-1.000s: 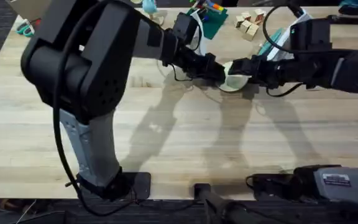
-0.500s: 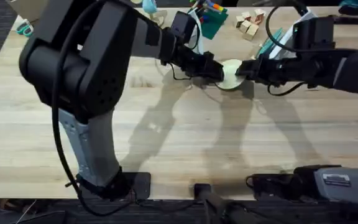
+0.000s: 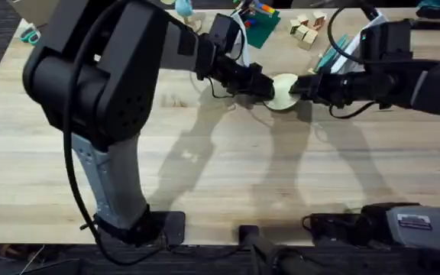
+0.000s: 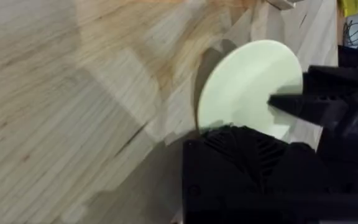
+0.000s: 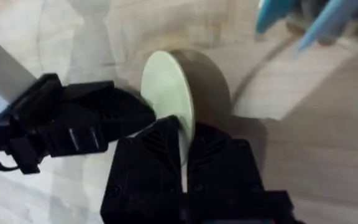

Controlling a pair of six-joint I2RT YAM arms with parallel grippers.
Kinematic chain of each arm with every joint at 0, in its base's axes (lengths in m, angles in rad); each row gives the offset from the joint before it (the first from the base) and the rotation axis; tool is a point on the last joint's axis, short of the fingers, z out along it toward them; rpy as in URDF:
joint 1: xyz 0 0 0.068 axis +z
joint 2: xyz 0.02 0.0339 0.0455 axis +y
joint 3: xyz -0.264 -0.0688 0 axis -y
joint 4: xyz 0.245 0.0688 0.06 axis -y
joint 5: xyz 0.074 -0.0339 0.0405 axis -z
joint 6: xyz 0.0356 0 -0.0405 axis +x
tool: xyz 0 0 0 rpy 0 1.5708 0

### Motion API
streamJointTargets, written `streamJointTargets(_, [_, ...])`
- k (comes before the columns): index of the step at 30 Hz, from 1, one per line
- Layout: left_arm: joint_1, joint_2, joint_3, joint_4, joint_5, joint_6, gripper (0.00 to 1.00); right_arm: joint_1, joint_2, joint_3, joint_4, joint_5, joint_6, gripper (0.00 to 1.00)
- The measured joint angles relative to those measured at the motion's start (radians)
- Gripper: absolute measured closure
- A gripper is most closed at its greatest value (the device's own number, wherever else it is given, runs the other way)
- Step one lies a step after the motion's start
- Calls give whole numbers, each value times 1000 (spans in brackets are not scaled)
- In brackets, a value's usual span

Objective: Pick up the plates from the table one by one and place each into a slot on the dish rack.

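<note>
Above the wooden surface, near its far middle, the cream-yellow plate stands on edge, pinched by both the left tool and right tool.

We cannot read the rack clearly: the right arm hides most of it, and its pegs stay too small. The cream plate loses both edges behind black fingers. A blurred blue shape is cut off at the edge.
</note>
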Motion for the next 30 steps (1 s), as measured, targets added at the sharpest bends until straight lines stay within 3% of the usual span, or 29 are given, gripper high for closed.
streamJointTargets(5, [4, -18, -1, -35, -23, 1, 960, 7, -47, 18, -121, -12, 5, 974])
streamJointTargets(10, [13, -80, -11, -97, -157, 21, 961, 13, -121, 68, -284, 29, 4, 970])
streamJointTargets(17, [23, -275, -16, -210, -310, 92, 960, 13, -202, 195, -501, 120, 4, 970])
streamJointTargets(30, [23, -539, -16, -504, -578, 385, 962, 13, -222, 521, -887, 275, 4, 971])
